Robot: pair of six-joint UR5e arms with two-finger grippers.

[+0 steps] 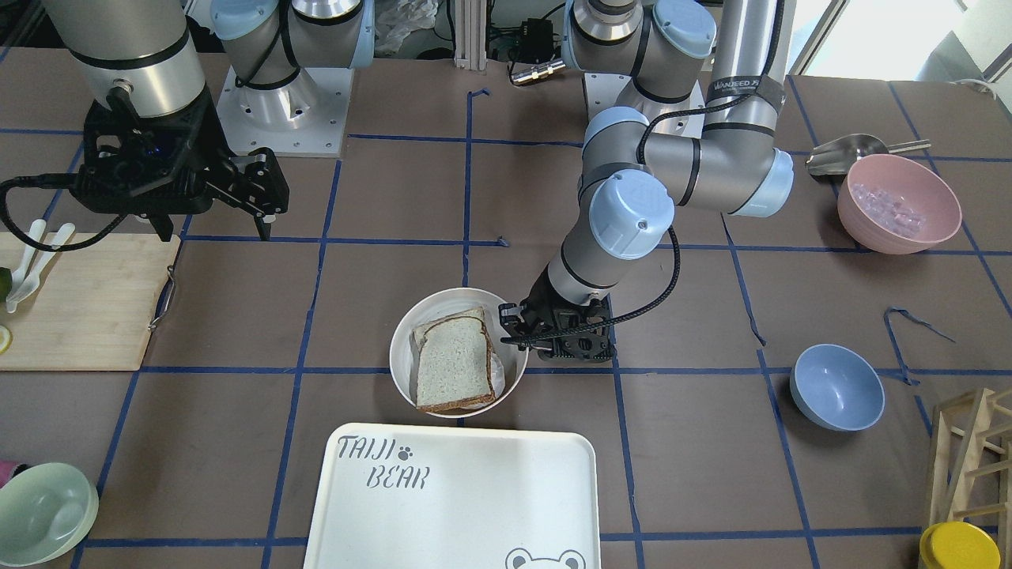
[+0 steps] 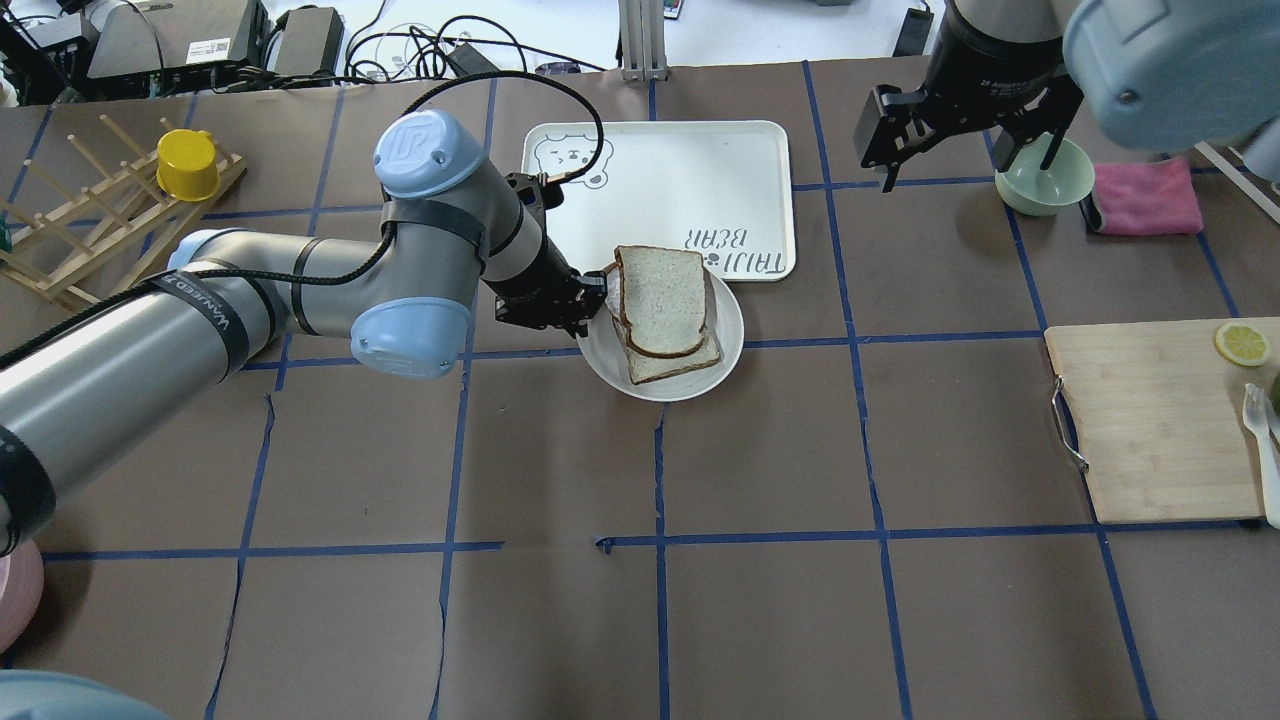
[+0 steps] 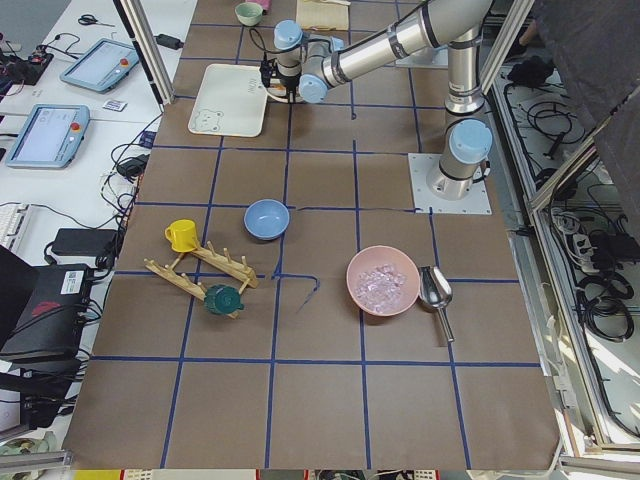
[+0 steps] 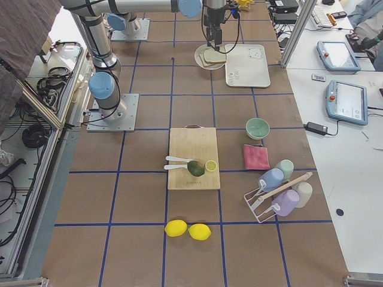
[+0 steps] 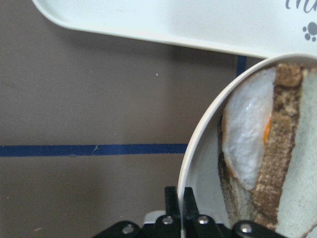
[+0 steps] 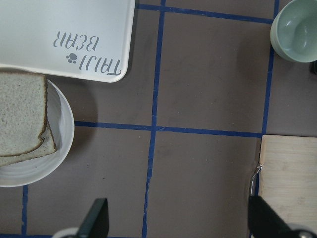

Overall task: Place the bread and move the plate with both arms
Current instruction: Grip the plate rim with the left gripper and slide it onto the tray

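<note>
My left arm (image 2: 110, 370) and right arm (image 1: 134, 55) are silver-grey tubes with light-blue joint caps. Each rises from a pale square base plate (image 1: 324, 130) dotted with screw holes. Further out from it, my left arm wears a black band lettered WANJEED, a UR mark on one cap, and a black cable (image 1: 677, 269) running to my black left pincer (image 1: 506, 325). My right pincer (image 1: 215, 227) is black too, with a small blue light inside.

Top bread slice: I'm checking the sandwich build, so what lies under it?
Under the top slice lie a second slice on the plate and a white, orange-tinged filling peeking out at one edge. How far it extends is covered.
</note>
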